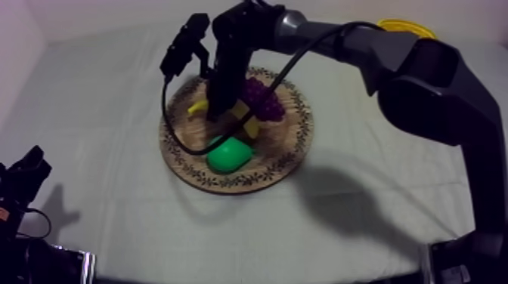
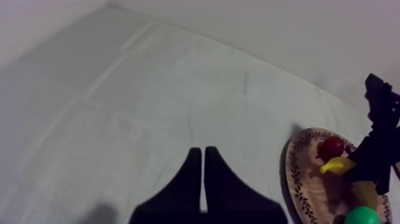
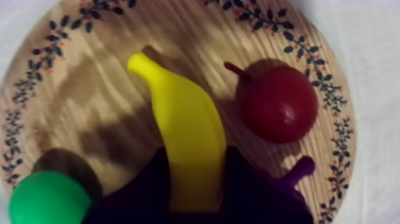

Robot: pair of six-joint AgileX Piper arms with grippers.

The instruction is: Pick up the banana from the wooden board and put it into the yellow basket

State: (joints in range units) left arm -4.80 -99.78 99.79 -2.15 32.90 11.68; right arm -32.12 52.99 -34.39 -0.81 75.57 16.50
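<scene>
Right pincer (image 3: 196, 154) clasps one banana (image 3: 184, 113) (beside one pear (image 3: 47, 199), one small red fruit (image 3: 277, 101)).

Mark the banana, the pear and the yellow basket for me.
banana (image 3: 191, 140): right wrist view, middle of its body.
pear (image 1: 229, 156): top view, its rounded green upper side.
yellow basket (image 1: 408, 25): top view, its rim.

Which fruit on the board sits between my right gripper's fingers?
The banana: the right gripper flanks it; pear, grapes and small red fruit lie outside.
</scene>
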